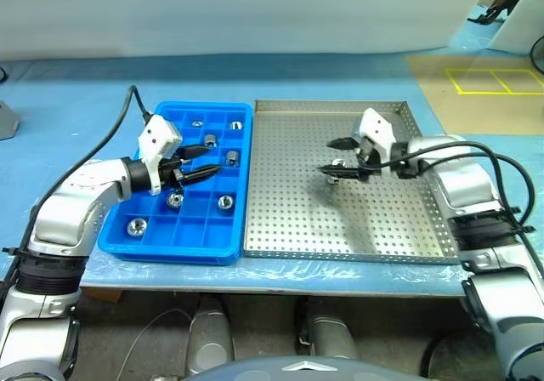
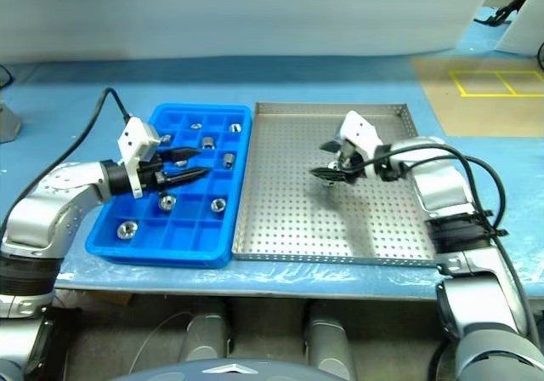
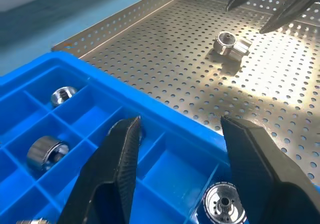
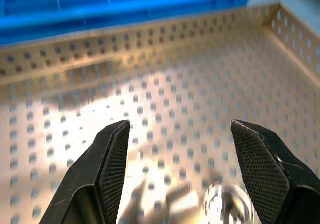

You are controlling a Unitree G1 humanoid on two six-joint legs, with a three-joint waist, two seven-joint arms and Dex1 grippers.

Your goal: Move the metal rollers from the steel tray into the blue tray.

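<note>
**Desk:** What does the head camera show?

**Photographer:** The blue tray (image 1: 197,236) sits touching the steel tray (image 1: 340,219). Seven or so metal rollers (image 1: 225,201) sit in separate blue compartments. The left gripper (image 1: 197,165) hangs over that tray, jaws apart, holding nothing. The right gripper (image 1: 338,156) hovers over the steel tray, also parted and empty.

**Desk:** And the left wrist?

**Photographer:** Its fingers (image 3: 117,169) stand spread above the blue grid, with rollers in the cells around them. Across the rim, two rollers (image 3: 229,44) lie touching on the perforated floor, just below the other gripper's tips.

**Desk:** The right wrist?

**Photographer:** Wide-set fingers (image 4: 112,164) frame that same blurred pair (image 4: 225,201) on the steel floor. I see nothing else in that tray.

**Desk:** How will they handle?

**Photographer:** They look rigid, dense for their size, and slick. A roller on its side may well roll, so a squeeze across the round wall seems best, taking one roller clear of its neighbour.
</note>
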